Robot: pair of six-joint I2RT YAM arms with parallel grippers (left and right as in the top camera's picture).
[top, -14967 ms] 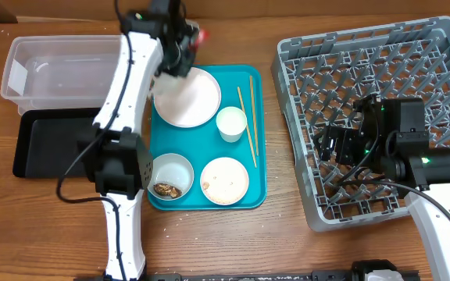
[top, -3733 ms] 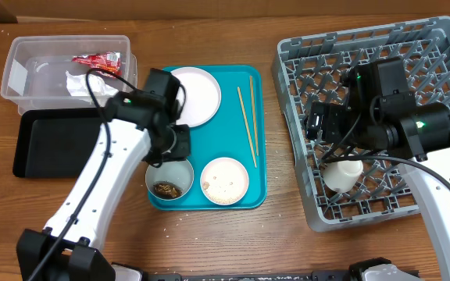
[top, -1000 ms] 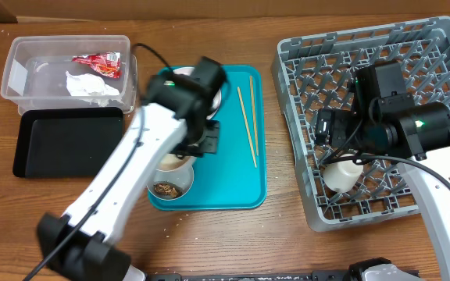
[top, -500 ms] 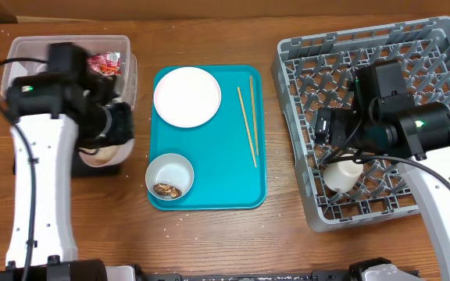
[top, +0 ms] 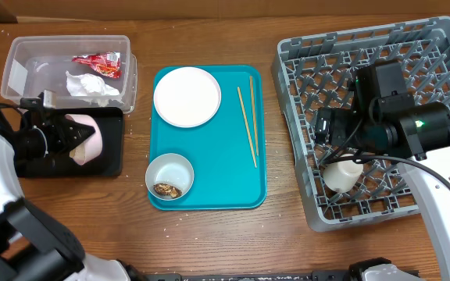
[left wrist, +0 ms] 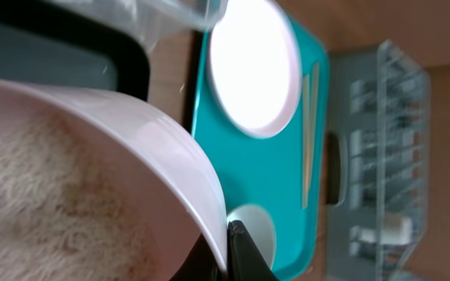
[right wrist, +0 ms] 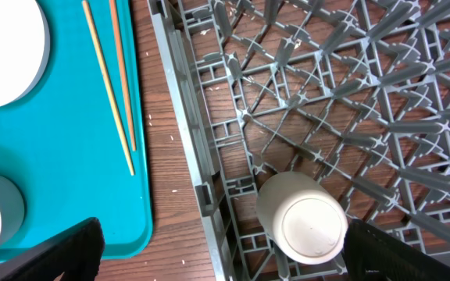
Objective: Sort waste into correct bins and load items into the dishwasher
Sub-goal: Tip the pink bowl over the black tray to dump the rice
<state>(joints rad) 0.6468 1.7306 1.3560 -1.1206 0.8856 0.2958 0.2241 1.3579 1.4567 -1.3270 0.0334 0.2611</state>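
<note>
On the near left corner of the teal rectangular serving tray [top: 209, 191] you have a small round white bowl [top: 169, 178] holding a brown food lump. Right of that tray your right end effector [right wrist: 225, 250] hangs with fingers spread wide over the large grey lattice dish rack [top: 428, 58], where the small white cup [top: 342, 176] sits base up. Left of the teal tray, your left end effector [left wrist: 225, 254] is clamped on the rim of a second white bowl [top: 84, 139], tipped over the shallow black rectangular tray [top: 108, 162]. Farther back, the round white plate [top: 187, 96] and thin wooden chopsticks [top: 247, 125] lie on the teal tray, and past its far left corner the clear plastic tub [top: 22, 55] holds the red snack wrapper [top: 98, 62] and crumpled white napkin [top: 88, 83].
</note>
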